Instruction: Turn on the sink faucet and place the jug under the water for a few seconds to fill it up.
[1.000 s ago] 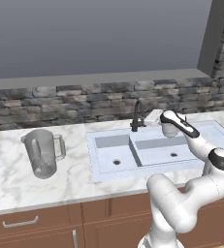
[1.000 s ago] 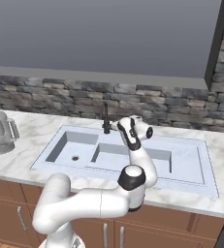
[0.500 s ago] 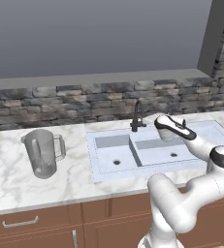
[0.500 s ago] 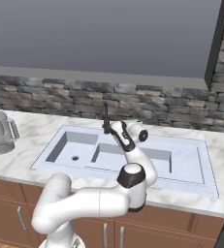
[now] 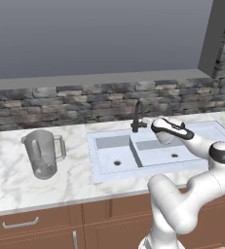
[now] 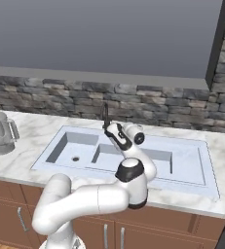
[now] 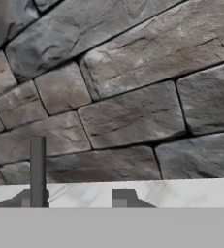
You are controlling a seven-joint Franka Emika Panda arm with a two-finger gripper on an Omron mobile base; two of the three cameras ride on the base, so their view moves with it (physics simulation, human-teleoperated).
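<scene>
Finger tips point(image 7: 120, 197) stand partly spread, nothing between them, aimed at the stone backsplash point(image 7: 133, 116). The gripper point(image 5: 154, 127) hovers just beside the sink faucet point(image 5: 137, 116), at its 4 o'clock, over the sink point(image 5: 104, 160). The jug point(image 5: 42, 153) stands upright on the counter point(image 5: 16, 180), well apart at 9 o'clock.

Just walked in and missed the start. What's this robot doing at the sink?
The white arm is reaching over the sink with its tool close beside the dark faucet, apparently going for the tap. No water is running. The jug stands untouched on the marble counter, left of the sink.
</scene>
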